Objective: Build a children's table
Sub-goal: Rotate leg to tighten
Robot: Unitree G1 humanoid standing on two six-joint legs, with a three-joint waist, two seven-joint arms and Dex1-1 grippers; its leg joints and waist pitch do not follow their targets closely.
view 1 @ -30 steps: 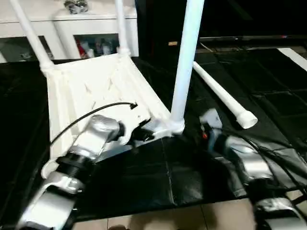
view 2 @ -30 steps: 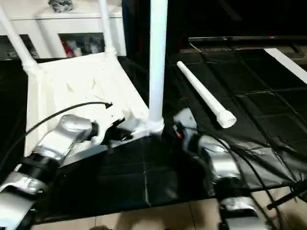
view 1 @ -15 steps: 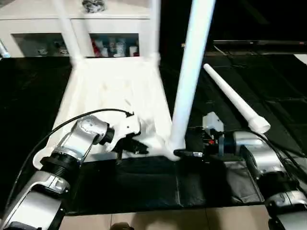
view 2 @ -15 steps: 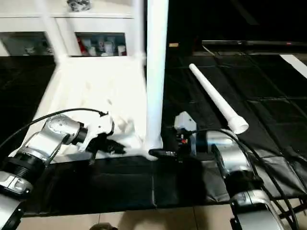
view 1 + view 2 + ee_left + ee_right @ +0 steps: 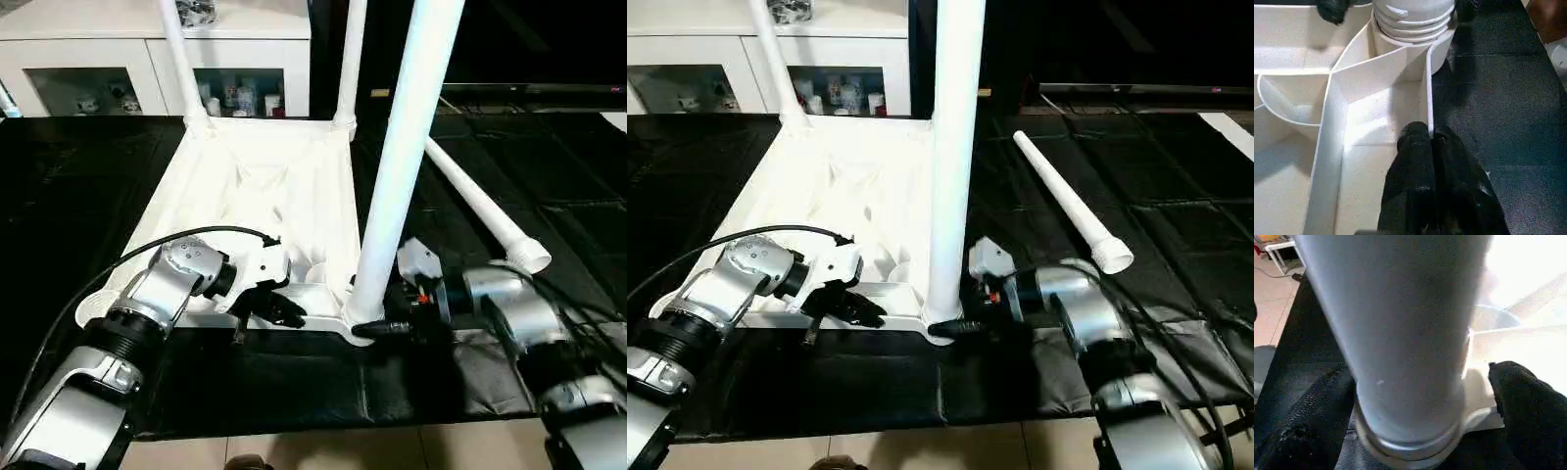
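Observation:
The white table top (image 5: 274, 186) lies upside down on the black mat, ribs showing. Three legs stand up from its corners: two far ones (image 5: 179, 59) (image 5: 351, 59) and a thick near-right one (image 5: 402, 166). A fourth leg (image 5: 480, 206) lies loose on the mat to the right. My left gripper (image 5: 284, 311) is shut on the table top's thin near rim (image 5: 1428, 88), one finger on each side of the wall. My right gripper (image 5: 377, 328) straddles the base of the near-right leg (image 5: 1400, 333). It is open, and one finger (image 5: 1528, 406) stands slightly apart from the collar.
A white glass-door cabinet (image 5: 98, 39) stands behind the mat. The black mat (image 5: 294, 382) ends at beige floor (image 5: 392, 446) near me. Black cables (image 5: 588, 313) trail by my right forearm.
The table top has turned, so it now looks squarer. My right gripper has moved from beside the near-right leg to around its base. The left gripper keeps its hold on the rim.

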